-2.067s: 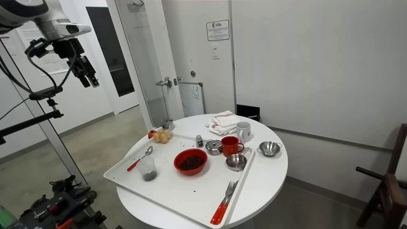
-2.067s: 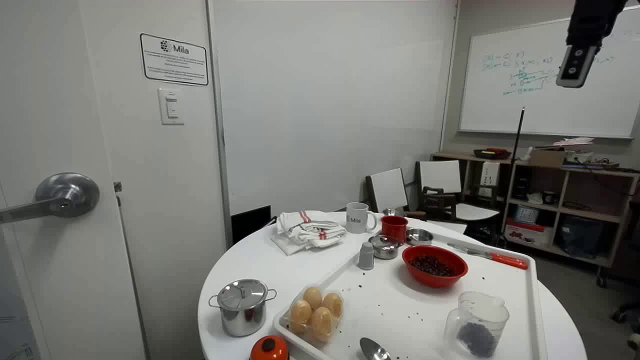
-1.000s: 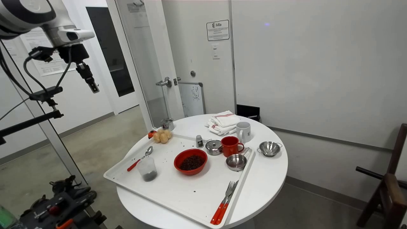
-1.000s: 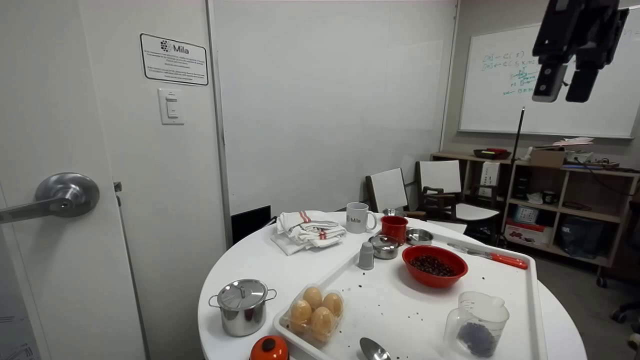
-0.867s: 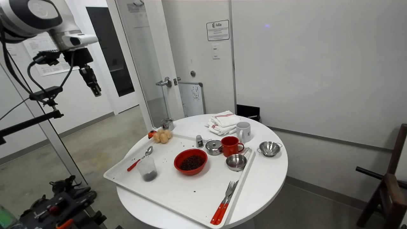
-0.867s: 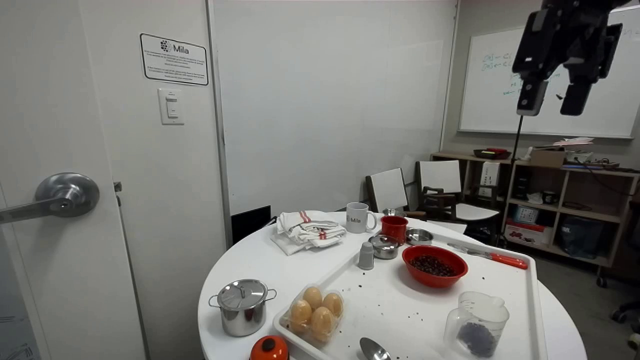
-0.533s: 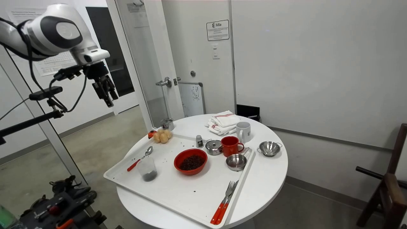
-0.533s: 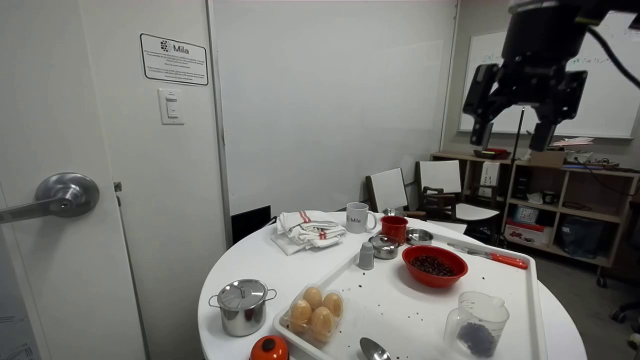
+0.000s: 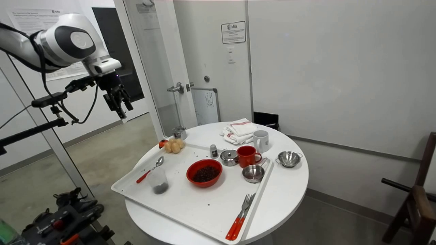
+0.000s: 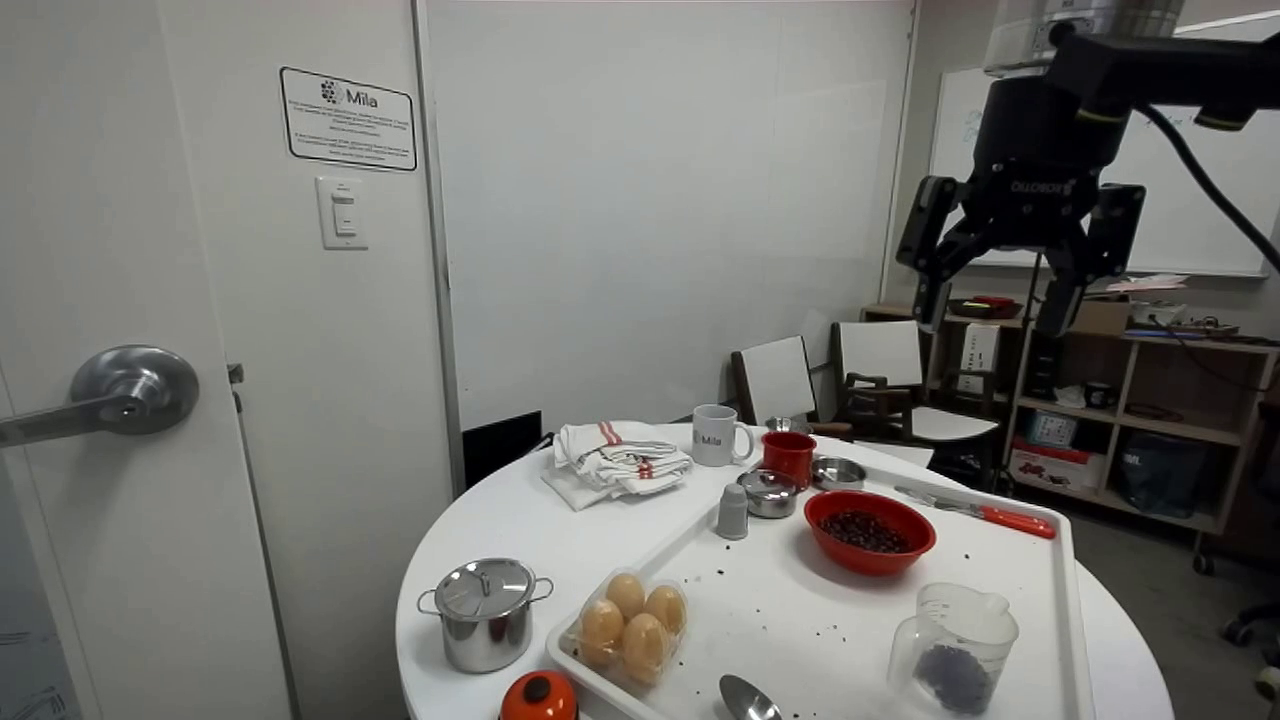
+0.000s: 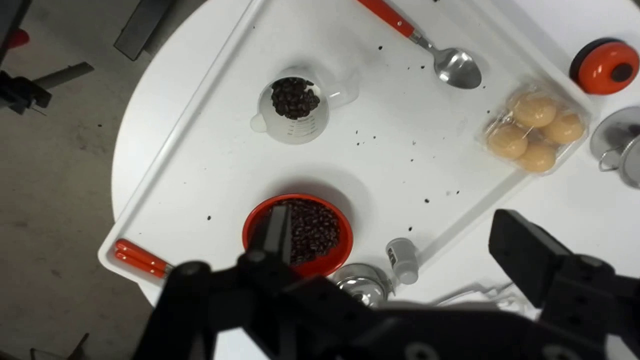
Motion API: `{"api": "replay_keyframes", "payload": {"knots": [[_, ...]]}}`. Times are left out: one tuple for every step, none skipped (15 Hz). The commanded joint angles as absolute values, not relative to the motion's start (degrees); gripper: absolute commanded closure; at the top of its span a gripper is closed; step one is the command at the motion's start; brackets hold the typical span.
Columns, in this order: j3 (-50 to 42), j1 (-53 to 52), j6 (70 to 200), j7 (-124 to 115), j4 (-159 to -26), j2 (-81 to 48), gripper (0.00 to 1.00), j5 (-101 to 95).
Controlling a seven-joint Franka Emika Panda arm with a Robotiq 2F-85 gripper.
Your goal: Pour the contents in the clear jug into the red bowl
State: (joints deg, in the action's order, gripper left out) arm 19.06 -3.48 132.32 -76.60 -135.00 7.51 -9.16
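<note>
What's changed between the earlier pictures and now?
The gripper has come down and toward the table, turning so that its open jaws show apart. Nothing was taken hold of or let go. The clear jug and the red bowl stayed put on the tray.

above clear jug (image 11: 280, 128): open | toward red bowl (image 11: 327, 262): bare tray (image 11: 295, 167) | beyond handle (image 11: 343, 95): spoon (image 11: 454, 66)

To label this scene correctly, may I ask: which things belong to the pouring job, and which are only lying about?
For the job:
clear jug, dark beans inside it
red bowl
pincer, open

Lying about:
spoon, fork, knife
eggs
red mug, pale mug
folded cloths
small shaker
tall lidded pot, low lidded pot
metal pan, two-handled metal bowl
orange knobbed thing
</note>
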Motion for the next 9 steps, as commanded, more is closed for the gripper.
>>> {"api": "replay_keyframes", "payload": {"knots": [[18.2,-4.18,130.86,-91.35,-134.34,6.42,0.0,-15.99],[18.11,-4.2,130.43,-95.33,-134.05,5.81,0.0,-17.72],[17.94,-4.23,130.24,-99.19,-133.74,5.0,0.0,-19.16],[17.76,-4.34,129.7,-102.95,-133.54,4.51,0.0,-20.42],[17.43,-4.45,129.58,-106.55,-133.37,3.76,0.0,-21.41],[17.14,-4.6,129.22,-110.09,-133.22,3.16,0.0,-22.38],[16.85,-4.74,128.8,-113.92,-132.96,2.16,0.0,-23.67],[16.55,-5.01,127.92,-117.52,-132.6,1.31,0.0,-24.66],[16.32,-5.35,126.71,-121.14,-132.18,0.14,0.0,-25.77]]}}
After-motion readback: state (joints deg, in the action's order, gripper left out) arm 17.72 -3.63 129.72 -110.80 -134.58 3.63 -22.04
